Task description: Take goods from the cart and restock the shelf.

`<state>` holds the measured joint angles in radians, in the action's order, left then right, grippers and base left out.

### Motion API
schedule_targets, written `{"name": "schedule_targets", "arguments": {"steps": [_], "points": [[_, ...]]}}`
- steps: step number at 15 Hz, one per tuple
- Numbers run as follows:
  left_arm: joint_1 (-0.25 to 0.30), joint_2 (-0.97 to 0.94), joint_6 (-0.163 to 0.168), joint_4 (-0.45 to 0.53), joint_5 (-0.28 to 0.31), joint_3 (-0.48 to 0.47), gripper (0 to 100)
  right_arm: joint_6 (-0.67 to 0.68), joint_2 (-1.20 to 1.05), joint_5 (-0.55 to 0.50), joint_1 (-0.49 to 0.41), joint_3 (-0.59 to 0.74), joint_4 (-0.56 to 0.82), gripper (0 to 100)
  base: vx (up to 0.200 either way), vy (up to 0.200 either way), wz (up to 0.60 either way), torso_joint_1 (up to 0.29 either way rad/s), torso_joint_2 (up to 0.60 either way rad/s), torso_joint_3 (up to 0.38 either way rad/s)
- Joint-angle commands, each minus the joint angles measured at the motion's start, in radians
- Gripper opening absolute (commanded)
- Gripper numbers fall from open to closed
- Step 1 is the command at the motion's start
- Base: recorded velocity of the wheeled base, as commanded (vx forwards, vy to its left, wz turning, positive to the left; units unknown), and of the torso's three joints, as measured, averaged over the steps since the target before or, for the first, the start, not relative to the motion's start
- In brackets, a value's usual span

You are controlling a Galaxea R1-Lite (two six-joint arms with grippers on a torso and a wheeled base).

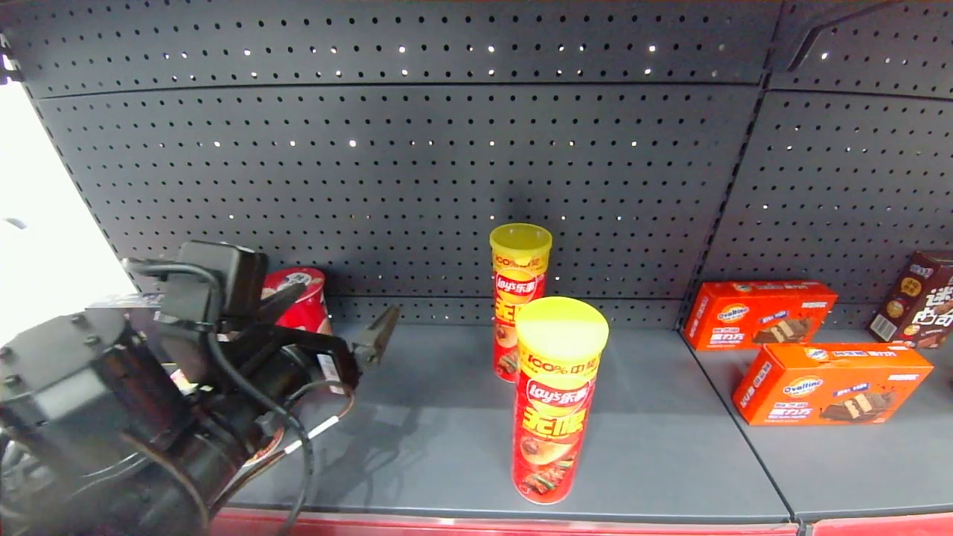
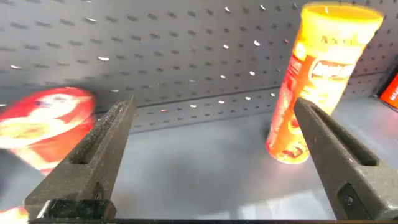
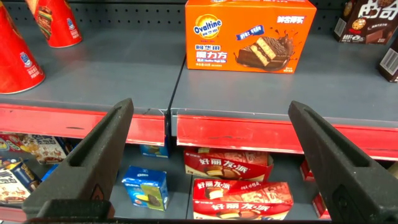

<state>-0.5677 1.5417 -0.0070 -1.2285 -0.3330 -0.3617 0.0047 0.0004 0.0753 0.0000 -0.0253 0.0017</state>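
Observation:
On the dark grey shelf (image 1: 447,417), two tall red chip cans with yellow lids stand one behind the other, the front can (image 1: 555,417) near the shelf edge and the rear can (image 1: 520,298) closer to the pegboard. A shorter red can (image 1: 301,298) stands at the back left. My left gripper (image 1: 335,313) hovers low over the shelf's left part, open and empty. In the left wrist view the left gripper (image 2: 214,155) has the red can (image 2: 43,134) outside one finger and a chip can (image 2: 317,81) beyond the other. My right gripper (image 3: 211,155) is open and empty before the shelf's red front edge (image 3: 236,130).
Two orange snack boxes (image 1: 759,313) (image 1: 830,383) and a brown box (image 1: 919,301) sit on the right shelf section. A perforated back panel (image 1: 417,171) closes the shelf. The right wrist view has an orange box (image 3: 249,37), red cans (image 3: 15,56), and lower-shelf boxes (image 3: 230,168) (image 3: 146,186).

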Motion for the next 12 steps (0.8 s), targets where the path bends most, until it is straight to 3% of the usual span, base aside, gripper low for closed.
{"name": "schedule_targets", "arguments": {"steps": [1, 3, 5, 7, 8, 11, 12], "points": [[0.134, -0.331, 0.009, 0.184, 0.046, 0.155, 100, 0.0, 0.0, 0.0, 0.0, -0.001, 0.0, 100, 0.0, 0.0, 0.0, 0.0, 0.0, 0.0], [0.296, -0.561, -0.004, 0.399, 0.068, 0.231, 100, 0.0, 0.0, 0.001, 0.0, 0.001, 0.0, 100, 0.0, 0.0, 0.0, 0.0, 0.0, 0.0], [0.399, -0.793, -0.054, 0.543, 0.071, 0.362, 100, 0.0, 0.0, 0.001, 0.0, -0.001, 0.001, 100, 0.0, 0.0, 0.0, 0.0, 0.0, 0.0], [0.417, -1.019, -0.116, 0.774, 0.069, 0.362, 100, 0.0, 0.0, 0.0, 0.0, -0.001, 0.0, 100, 0.0, 0.0, 0.0, 0.0, 0.0, 0.0], [0.419, -1.077, -0.125, 0.84, 0.069, 0.362, 100, 0.0, 0.0, 0.0, 0.0, -0.001, 0.0, 100, 0.0, 0.0, 0.0, 0.0, 0.0, 0.0], [0.442, -1.315, -0.128, 1.078, 0.086, 0.362, 100, 0.0, 0.0, 0.0, 0.0, 0.001, 0.001, 100, 0.0, 0.0, 0.0, 0.0, 0.0, 0.0], [0.434, -1.456, -0.113, 1.201, 0.115, 0.357, 100, 0.0, 0.0, 0.0, 0.0, 0.001, 0.0, 100, 0.0, 0.0, 0.0, 0.0, 0.0, 0.0]]}}
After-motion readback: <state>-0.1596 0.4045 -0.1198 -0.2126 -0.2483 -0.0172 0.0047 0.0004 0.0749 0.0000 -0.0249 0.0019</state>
